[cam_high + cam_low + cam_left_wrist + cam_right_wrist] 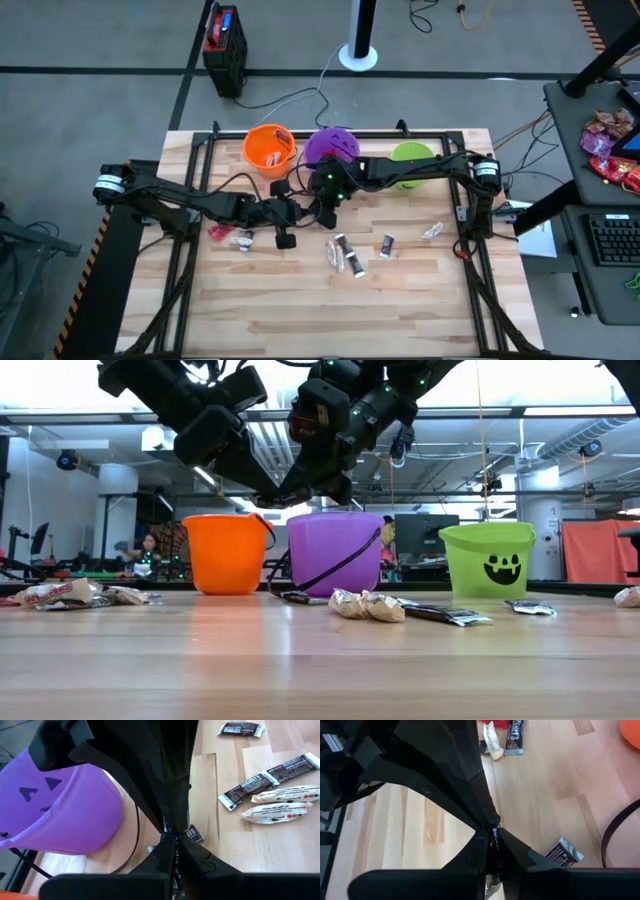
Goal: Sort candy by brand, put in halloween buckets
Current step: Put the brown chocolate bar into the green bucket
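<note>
Both pincers are clenched, tip to tip, above the table just near the purple bucket (331, 146). The right pincer (326, 217) and left pincer (297, 212) pinch one small dark candy (494, 836) between them. The orange bucket (269, 147) holds small pieces; the green bucket (411, 160) stands right. Loose candy (346, 255) lies nearer.

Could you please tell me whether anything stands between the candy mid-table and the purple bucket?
Yes: the left gripper and right gripper, both shut, hang raised over the table between the candy and the purple bucket. Nothing else visible intervenes.
</note>
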Action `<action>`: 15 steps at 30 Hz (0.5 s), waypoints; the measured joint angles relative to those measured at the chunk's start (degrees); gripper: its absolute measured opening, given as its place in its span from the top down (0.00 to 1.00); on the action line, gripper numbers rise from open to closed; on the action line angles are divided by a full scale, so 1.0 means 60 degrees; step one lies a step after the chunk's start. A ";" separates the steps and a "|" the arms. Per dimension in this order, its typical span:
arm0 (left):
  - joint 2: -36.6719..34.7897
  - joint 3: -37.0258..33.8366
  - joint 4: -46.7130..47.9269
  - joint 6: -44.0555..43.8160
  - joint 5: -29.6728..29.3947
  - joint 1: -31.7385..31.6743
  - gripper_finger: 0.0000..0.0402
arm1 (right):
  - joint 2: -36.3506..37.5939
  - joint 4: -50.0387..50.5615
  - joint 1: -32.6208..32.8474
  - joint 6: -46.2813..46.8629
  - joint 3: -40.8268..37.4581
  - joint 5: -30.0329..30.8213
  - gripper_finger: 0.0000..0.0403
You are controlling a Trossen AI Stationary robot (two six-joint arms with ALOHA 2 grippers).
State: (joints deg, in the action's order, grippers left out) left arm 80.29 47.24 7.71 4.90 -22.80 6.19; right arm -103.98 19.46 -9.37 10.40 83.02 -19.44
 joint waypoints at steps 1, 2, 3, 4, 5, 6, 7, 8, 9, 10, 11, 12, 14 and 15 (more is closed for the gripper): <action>0.0000 0.0000 -0.0021 0.0036 -0.0034 0.0004 1.00 | 0.0000 0.0004 -0.0004 0.0010 0.0000 -0.0007 0.95; -0.0004 -0.0004 -0.0026 0.0056 -0.0041 0.0004 1.00 | 0.0000 0.0013 -0.0004 0.0035 0.0000 -0.0007 0.95; -0.0004 -0.0002 -0.0026 0.0067 -0.0037 0.0004 1.00 | 0.0000 0.0019 -0.0004 0.0054 0.0000 -0.0007 0.95; -0.0004 -0.0002 -0.0024 0.0067 -0.0037 0.0004 1.00 | 0.0000 0.0024 -0.0004 0.0075 0.0000 -0.0007 0.96; -0.0004 -0.0002 -0.0026 0.0067 -0.0037 0.0004 1.00 | 0.0000 0.0025 -0.0004 0.0082 0.0000 -0.0007 0.96; -0.0007 -0.0001 -0.0025 0.0066 -0.0037 0.0004 1.00 | 0.0000 0.0029 -0.0004 0.0101 0.0000 -0.0004 0.96; -0.0007 0.0000 -0.0014 0.0046 -0.0038 0.0004 1.00 | 0.0000 0.0029 -0.0004 0.0154 0.0000 -0.0004 0.96; -0.0011 0.0000 0.0024 -0.0023 -0.0041 0.0004 1.00 | 0.0000 0.0029 -0.0004 0.0233 0.0000 -0.0002 0.96; -0.0008 -0.0003 0.0068 -0.0147 -0.0041 0.0004 1.00 | 0.0000 0.0029 -0.0004 0.0296 0.0000 0.0002 0.96; -0.0007 0.0000 0.0113 -0.0289 -0.0039 0.0004 1.00 | 0.0002 0.0036 -0.0004 0.0357 0.0000 0.0007 0.96; -0.0007 0.0000 0.0148 -0.0415 -0.0037 0.0004 1.00 | 0.0007 0.0046 -0.0004 0.0428 0.0000 0.0023 0.96; -0.0007 0.0000 0.0156 -0.0507 -0.0030 0.0004 1.00 | 0.0009 0.0070 -0.0004 0.0509 0.0000 0.0029 0.96; -0.0007 0.0000 0.0152 -0.0615 -0.0027 0.0013 1.00 | 0.0048 0.0175 -0.0004 0.0621 0.0000 0.0029 0.96; -0.0007 0.0004 0.0150 -0.0629 -0.0027 0.0015 1.00 | 0.0062 0.0246 -0.0004 0.0694 0.0000 0.0029 0.96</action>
State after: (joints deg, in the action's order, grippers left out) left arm 80.25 47.27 8.61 1.13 -22.96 6.28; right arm -103.61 20.94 -9.39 14.56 83.02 -19.27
